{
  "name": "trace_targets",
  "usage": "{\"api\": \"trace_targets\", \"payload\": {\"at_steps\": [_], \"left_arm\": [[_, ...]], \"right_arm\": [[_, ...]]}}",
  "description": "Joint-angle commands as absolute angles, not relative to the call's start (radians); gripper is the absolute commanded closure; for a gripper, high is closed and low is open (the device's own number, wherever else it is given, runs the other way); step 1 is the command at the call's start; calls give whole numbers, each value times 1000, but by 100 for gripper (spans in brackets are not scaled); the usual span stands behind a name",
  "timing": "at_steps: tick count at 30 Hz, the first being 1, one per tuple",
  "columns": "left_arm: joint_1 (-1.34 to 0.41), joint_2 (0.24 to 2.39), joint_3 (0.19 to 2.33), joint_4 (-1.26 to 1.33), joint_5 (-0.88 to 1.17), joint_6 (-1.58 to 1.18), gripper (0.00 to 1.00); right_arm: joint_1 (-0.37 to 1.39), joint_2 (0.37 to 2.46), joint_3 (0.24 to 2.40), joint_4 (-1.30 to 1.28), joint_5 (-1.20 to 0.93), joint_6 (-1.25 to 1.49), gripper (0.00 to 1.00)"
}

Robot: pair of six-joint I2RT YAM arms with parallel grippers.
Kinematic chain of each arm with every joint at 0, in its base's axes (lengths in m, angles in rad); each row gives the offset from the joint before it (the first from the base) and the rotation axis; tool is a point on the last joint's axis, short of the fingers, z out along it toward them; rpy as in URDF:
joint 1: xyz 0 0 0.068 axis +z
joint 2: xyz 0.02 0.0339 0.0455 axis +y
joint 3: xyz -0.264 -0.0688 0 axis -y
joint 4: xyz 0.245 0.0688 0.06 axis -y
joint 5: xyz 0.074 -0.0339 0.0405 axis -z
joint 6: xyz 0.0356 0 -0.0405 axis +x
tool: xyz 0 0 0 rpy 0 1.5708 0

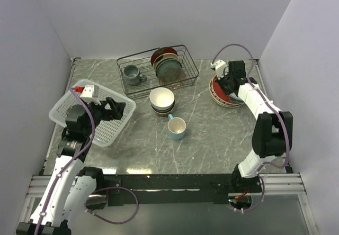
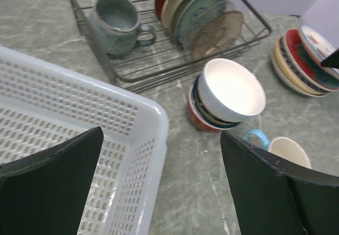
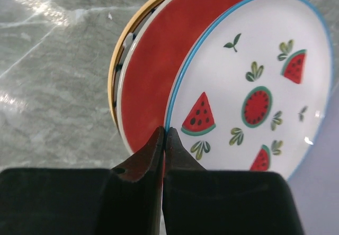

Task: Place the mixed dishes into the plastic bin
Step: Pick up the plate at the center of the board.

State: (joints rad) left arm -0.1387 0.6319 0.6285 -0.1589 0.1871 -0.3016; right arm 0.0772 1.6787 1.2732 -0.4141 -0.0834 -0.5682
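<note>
A white plate with watermelon pictures and a blue rim (image 3: 259, 81) tops a stack of plates (image 1: 225, 96) at the right of the table, over a red plate (image 3: 153, 60). My right gripper (image 3: 166, 134) is shut on this top plate's rim, also visible from above (image 1: 226, 84). My left gripper (image 2: 161, 177) hangs wide open and holds nothing over the right end of the white plastic bin (image 1: 69, 105), by the bin's corner (image 2: 132, 113). Stacked bowls (image 1: 162, 100) and a light blue mug (image 1: 177, 127) stand mid-table.
A black wire rack (image 1: 186, 60) at the back holds a grey mug (image 1: 131, 74) and upright plates (image 1: 167, 63). Grey walls close in the table on the left, back and right. The plate stack sits close to the right wall.
</note>
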Motion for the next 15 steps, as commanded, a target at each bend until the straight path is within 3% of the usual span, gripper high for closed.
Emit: {"api": "trace_targets", "payload": {"at_steps": [1, 8, 15], "left_arm": [[-133, 664, 672, -58, 322, -385, 1], [-143, 739, 675, 53, 514, -662, 1], [-238, 748, 643, 161, 476, -885, 1]], "right_arm": [[71, 1546, 1249, -414, -146, -663, 100], [71, 1428, 1112, -425, -218, -767, 100], [80, 1345, 1008, -396, -233, -825, 100]]}}
